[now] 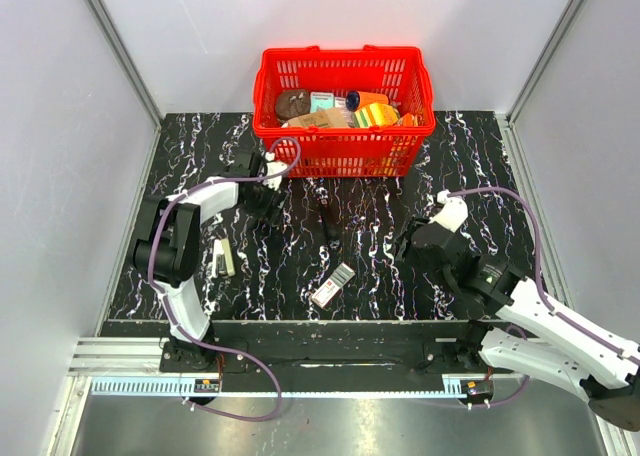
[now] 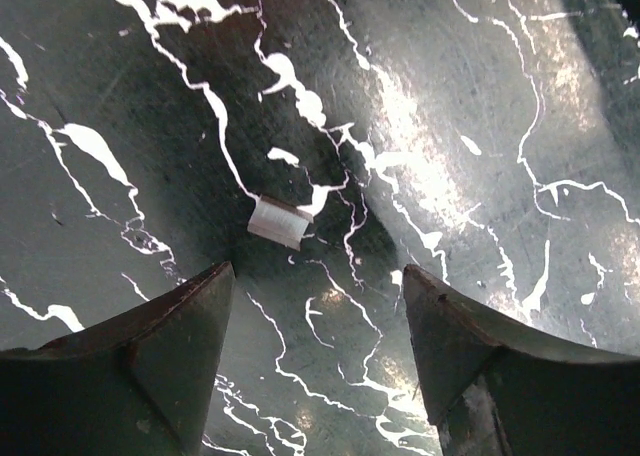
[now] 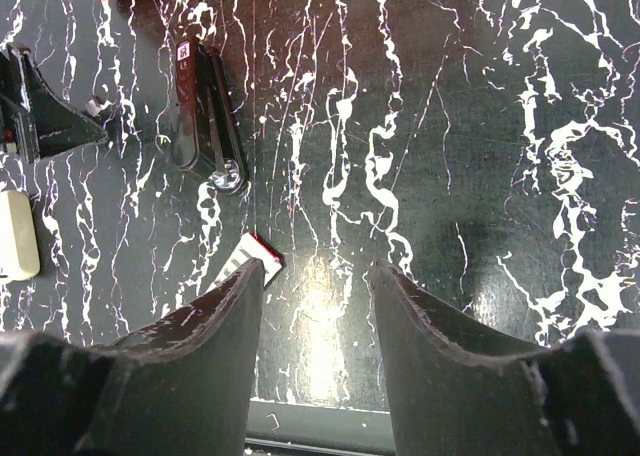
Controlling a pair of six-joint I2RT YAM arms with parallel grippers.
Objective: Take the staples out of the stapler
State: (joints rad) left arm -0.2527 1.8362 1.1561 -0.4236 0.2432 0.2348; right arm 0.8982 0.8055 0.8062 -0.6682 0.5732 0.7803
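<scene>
The black stapler [image 1: 328, 221] lies on the marbled table [image 1: 470, 176] in front of the basket; it also shows in the right wrist view [image 3: 205, 116]. A small silver strip of staples [image 2: 274, 222] lies on the table just beyond my left gripper [image 2: 318, 274], which is open and empty above it. In the top view the left gripper [image 1: 266, 206] is left of the stapler. My right gripper [image 1: 405, 246] is open and empty, right of the stapler; its wrist view [image 3: 318, 268] shows bare table between the fingers.
A red basket [image 1: 345, 146] full of items stands at the back. A small staple box [image 1: 333, 284] lies near the front edge, partly behind my right gripper's left finger [image 3: 200, 336]. A white oblong object [image 1: 223, 258] lies at the left.
</scene>
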